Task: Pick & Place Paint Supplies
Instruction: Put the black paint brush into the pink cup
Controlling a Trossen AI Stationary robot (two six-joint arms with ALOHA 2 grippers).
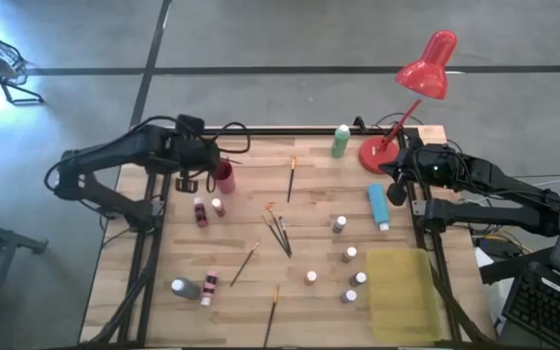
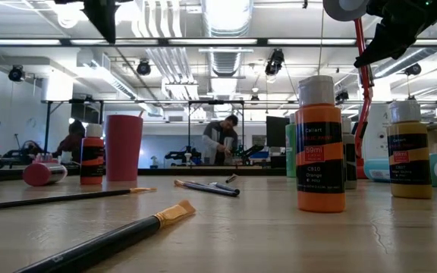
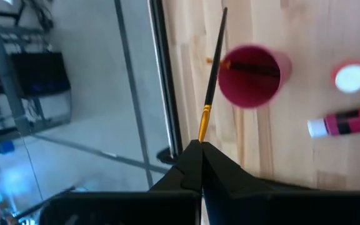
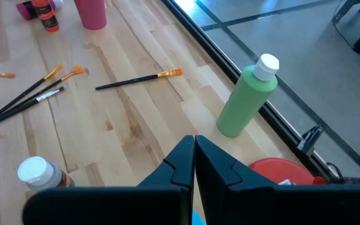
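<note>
The pink cup (image 3: 250, 75) sits just under the left gripper (image 3: 200, 147), whose fingers are pinched tight on a paintbrush (image 3: 212, 74) hanging over the cup's edge. Right gripper (image 4: 194, 142) is closed on nothing, hovering with the green bottle (image 4: 245, 99) standing just ahead.

Grey concrete floor (image 1: 261, 39) w/ dark seam lines round wooden table (image 1: 309, 233). Open workshop behind: exposed ducts (image 2: 222, 57), ceiling strip lights (image 2: 226, 11), spot lamps, monitors, benches. Person (image 2: 220, 142) standing at far bench, another seated far off.

Open-plan lab, ceiling ducts (image 2: 226, 57) – workbenches behind
</note>
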